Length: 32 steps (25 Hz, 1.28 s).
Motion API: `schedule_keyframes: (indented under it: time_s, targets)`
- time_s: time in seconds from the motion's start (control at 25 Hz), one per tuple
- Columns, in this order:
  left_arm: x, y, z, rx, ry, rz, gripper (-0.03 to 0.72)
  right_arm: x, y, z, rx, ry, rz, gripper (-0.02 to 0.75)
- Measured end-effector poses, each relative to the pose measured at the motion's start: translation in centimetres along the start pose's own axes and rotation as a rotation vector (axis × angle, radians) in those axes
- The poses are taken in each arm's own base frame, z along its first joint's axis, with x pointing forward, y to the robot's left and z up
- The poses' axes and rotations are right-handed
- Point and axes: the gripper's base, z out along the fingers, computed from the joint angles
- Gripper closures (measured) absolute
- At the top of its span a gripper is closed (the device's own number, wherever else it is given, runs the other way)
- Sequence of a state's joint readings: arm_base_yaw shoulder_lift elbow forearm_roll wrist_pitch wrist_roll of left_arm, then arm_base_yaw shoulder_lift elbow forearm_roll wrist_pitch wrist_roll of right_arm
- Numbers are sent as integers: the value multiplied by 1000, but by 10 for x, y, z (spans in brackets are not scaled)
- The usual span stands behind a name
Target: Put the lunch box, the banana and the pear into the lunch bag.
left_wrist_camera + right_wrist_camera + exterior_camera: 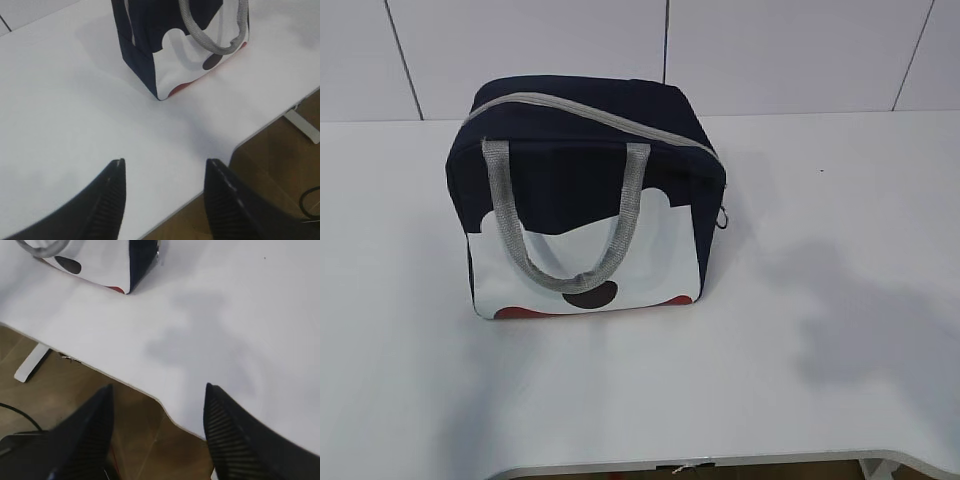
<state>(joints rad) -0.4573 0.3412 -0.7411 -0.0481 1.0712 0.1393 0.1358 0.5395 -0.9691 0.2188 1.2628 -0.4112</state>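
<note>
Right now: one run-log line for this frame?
lunch bag: upright on table, zipped shut | food items: not in view | left end effector: open, empty | right end effector: open, empty

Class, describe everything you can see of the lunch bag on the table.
The lunch bag is boxy navy fabric with a white front panel carrying black and red shapes. A grey zipper runs across its top, apparently closed, with a ring pull at the right end. Grey webbing handles droop over the front. It stands upright on the white table, nothing else touching it.
</note>
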Motion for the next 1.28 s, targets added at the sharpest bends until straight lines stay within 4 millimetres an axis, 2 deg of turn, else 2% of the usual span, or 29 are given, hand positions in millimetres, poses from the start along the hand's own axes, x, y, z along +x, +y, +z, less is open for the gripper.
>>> schedule_keyframes:
  time_s: [0.12,0.36,0.64,0.8,0.96,1.28]
  targets:
    - [16,-5,0,30,-30,-22,321,22,6,1,33,-44,38,265]
    - [33,-7,-3,31,-79,-60,321,64,12,9,115,-63,131,265]
    - [49,-11,1,47,-98,-78,321,98,17,11,195,-129,177,265]
    - [60,-14,-1,61,-149,-88,321,112,20,15,210,-152,189,265]
    - [62,-14,-5,58,-189,-86,321,123,22,22,210,-148,206,265]
    - [72,-15,0,69,-90,-84,321,125,22,24,215,-148,215,265]
